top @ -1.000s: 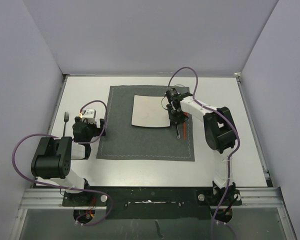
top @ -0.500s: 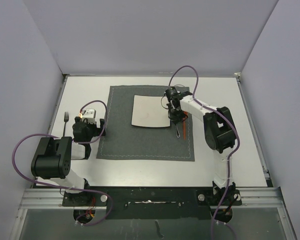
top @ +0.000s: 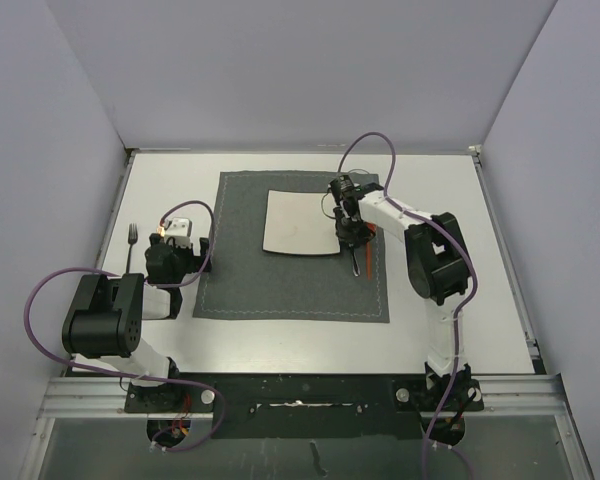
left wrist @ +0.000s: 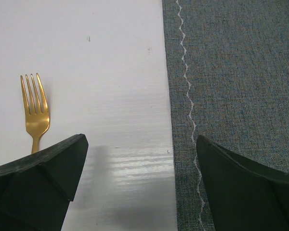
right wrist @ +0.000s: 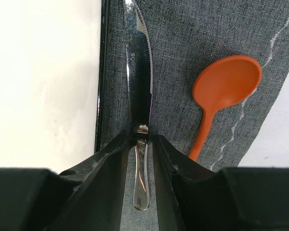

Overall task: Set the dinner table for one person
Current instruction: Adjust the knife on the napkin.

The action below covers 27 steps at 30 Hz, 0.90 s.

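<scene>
Right claw (right wrist: 138, 144) has its jaws drawn narrow on a silver serrated steel table knife (right wrist: 138, 82), gripping it at the neck where blade meets handle. The rounded handle end shows between the fingers (right wrist: 111, 166), and the blade runs straight ahead of the claw. Whether the knife rests on the cloth or hangs just above it, I cannot tell. Immediately left of the claw and blade lies the square white plate (right wrist: 43, 82), its dark edge parallel to the blade and close beside it. To the claw's right lies an orange plastic spoon (right wrist: 225, 84), bowl ahead and handle slanting back toward the right finger, apart from the knife. Knife, spoon and plate all lie over the dark grey stitched cloth placemat (right wrist: 178, 38). Beyond the placemat's white zigzag stitching, further right of the claw, a bare patch of the large matte white dinner table (right wrist: 279, 130) shows; the table lies under the placemat and under both arms.

Left claw (left wrist: 140, 149) is spread wide and holds nothing, hovering over the table at the placemat's edge. Ahead and to its left lies a gold metal fork (left wrist: 35, 113), tines pointing away, its handle hidden behind the left finger. The right finger sits over the placemat.
</scene>
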Motion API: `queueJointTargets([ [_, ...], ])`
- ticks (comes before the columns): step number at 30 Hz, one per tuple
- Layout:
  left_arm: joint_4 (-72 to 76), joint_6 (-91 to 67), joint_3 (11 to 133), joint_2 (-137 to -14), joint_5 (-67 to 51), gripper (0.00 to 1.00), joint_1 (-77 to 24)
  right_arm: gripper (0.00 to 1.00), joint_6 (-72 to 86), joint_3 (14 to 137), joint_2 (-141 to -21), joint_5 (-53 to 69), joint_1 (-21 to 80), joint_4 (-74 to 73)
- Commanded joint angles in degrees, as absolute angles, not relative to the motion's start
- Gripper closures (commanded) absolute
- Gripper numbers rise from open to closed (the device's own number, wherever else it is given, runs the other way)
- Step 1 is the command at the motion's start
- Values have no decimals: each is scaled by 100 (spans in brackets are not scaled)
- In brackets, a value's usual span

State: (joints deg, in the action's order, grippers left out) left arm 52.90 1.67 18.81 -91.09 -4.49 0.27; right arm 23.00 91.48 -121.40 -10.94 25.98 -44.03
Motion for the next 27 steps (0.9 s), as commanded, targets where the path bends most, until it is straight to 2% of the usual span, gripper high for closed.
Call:
queueJointTargets([
  [1, 5511, 97, 2039, -9193, -431, 2, 57, 73, 2304, 9185, -12225, -1140, 2615, -4423],
  [5, 5511, 97, 2039, -9191, -430, 2, 56, 81, 2305, 9197, -12306, -1073, 2604, -4427],
  [8, 5515, 97, 2039, -9193, -431, 2, 59, 98, 2332, 9210, -12362, -1053, 2608, -4457],
  [9, 5514, 97, 2039, -9189, -426, 2, 60, 100, 2354, 9223, -12366, -1069, 2608, -4482],
  [19, 5517, 97, 2039, -9189, -431, 2, 61, 100, 2516, 9347, -12477, -1184, 2616, -4718],
  [20, 5512, 97, 2039, -9193, -433, 2, 60, 97, 2506, 9332, -12472, -1166, 2624, -4717],
  [23, 5513, 98, 2039, -9193, -431, 2, 56, 77, 2475, 9240, -12389, -1151, 2623, -4680],
  [27, 5515, 102, 2039, -9189, -431, 2, 61, 73, 2437, 9122, -12233, -1211, 2615, -4695],
])
